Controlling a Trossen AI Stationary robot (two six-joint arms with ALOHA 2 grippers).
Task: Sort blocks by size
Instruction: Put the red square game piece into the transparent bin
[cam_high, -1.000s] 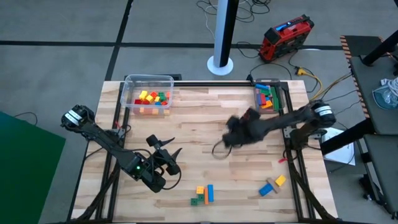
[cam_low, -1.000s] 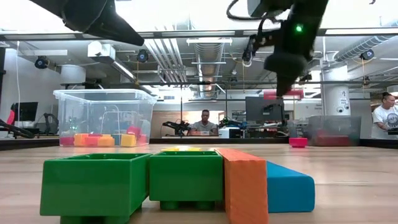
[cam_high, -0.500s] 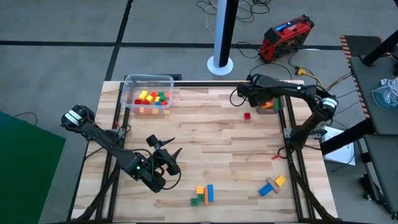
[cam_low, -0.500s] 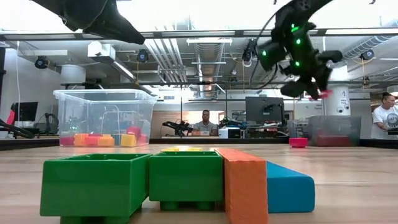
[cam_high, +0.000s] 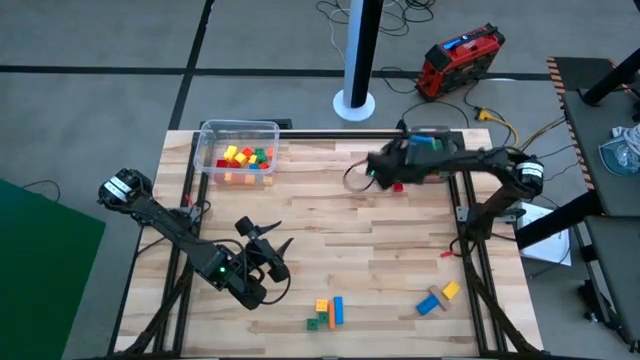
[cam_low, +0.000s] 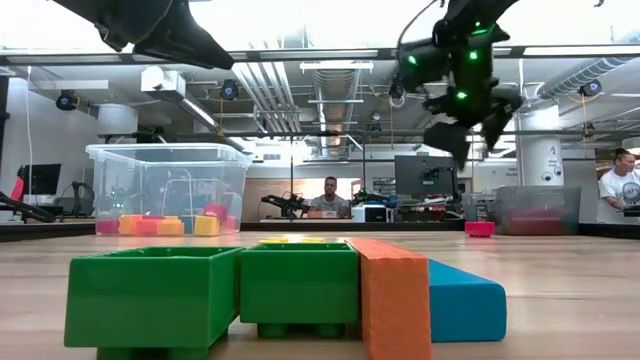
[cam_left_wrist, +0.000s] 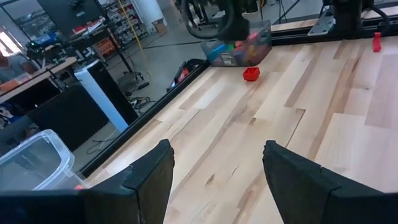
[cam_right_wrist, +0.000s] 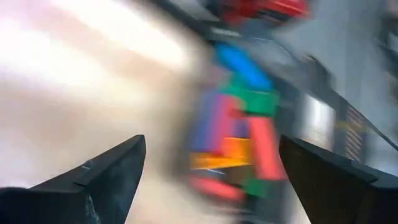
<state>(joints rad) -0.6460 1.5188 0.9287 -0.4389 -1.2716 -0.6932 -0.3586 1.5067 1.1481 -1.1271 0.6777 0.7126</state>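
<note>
Fingers, right gripper (cam_right_wrist: 205, 168): spread wide, empty | left gripper (cam_left_wrist: 214, 180): fingers spread, empty | red block (cam_high: 397, 186) on table

The right arm stretches from the table's right edge across its far side, and the right gripper (cam_high: 372, 172) hangs in the air with its fingers (cam_right_wrist: 112, 174) spread wide and nothing between them. The left arm reaches along the near left, its left gripper (cam_high: 272, 247) parted and empty too.

Two tubs (cam_high: 238, 150) (cam_high: 432, 155), two arms (cam_high: 190, 245) (cam_high: 470, 165).
</note>
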